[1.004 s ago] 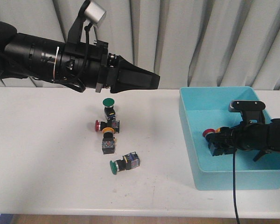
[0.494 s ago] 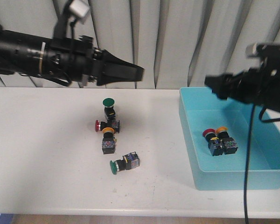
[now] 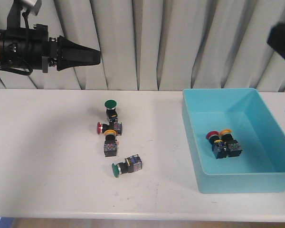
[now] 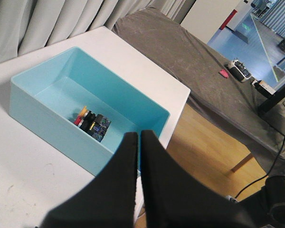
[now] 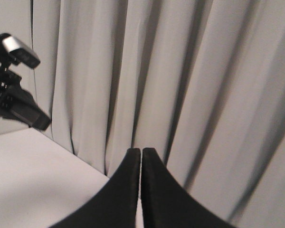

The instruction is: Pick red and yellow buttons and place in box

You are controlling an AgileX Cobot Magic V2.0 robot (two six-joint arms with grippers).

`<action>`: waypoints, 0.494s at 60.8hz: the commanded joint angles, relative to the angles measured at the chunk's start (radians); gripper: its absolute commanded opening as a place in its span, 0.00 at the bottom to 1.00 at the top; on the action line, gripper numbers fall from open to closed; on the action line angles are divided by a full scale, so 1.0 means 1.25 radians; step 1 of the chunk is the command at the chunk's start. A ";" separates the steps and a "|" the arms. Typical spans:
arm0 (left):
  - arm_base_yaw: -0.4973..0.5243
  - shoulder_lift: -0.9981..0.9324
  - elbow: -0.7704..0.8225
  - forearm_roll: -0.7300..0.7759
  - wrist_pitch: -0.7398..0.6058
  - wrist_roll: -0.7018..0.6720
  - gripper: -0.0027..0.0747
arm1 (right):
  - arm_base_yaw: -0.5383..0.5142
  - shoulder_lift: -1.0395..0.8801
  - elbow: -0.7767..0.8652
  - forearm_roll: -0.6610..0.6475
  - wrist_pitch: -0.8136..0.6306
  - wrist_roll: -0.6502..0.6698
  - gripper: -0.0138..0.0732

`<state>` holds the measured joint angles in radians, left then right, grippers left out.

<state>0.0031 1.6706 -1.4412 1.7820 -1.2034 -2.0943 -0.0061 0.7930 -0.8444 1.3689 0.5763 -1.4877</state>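
Observation:
The turquoise box (image 3: 242, 183) stands on the right of the table. A red button (image 3: 210, 136) and a yellow button (image 3: 224, 132) lie inside it. The left wrist view also shows the box (image 4: 52, 133) with those buttons (image 4: 90, 124). On the table a red button (image 3: 99, 127) and a yellow button (image 3: 110, 133) lie in a cluster. My left gripper (image 3: 97, 57) is shut and empty, high at the back left, and its jaws also show closed in its wrist view (image 4: 138, 135). My right gripper (image 5: 141, 151) is shut and empty, facing the curtain. In the front view only a dark blur of the right arm (image 3: 282, 40) shows.
Two green-capped switches lie on the table, one upright (image 3: 110, 103) behind the cluster and one on its side (image 3: 117, 169) in front of it. A grey curtain (image 3: 161, 42) hangs behind the table. The table's right end and the floor (image 4: 213, 142) lie beyond the box.
My right gripper rose out of the box, leaving the red and yellow buttons there, and moved up to the right edge. My left arm drew back left.

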 commanded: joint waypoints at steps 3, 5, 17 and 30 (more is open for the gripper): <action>0.000 -0.061 -0.011 0.006 0.062 0.000 0.02 | -0.003 -0.088 0.095 -0.026 -0.093 0.045 0.15; 0.000 -0.073 -0.003 0.006 0.085 0.000 0.02 | -0.003 -0.108 0.129 -0.026 -0.118 0.049 0.15; 0.000 -0.184 0.127 0.006 0.220 0.042 0.02 | -0.003 -0.184 0.270 0.000 -0.208 0.062 0.15; 0.000 -0.365 0.375 0.005 0.412 0.130 0.02 | -0.003 -0.193 0.311 0.010 -0.173 0.062 0.15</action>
<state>0.0031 1.3253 -1.0421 1.7820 -0.7900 -1.9706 -0.0061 0.5517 -0.4349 1.3534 0.3481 -1.4120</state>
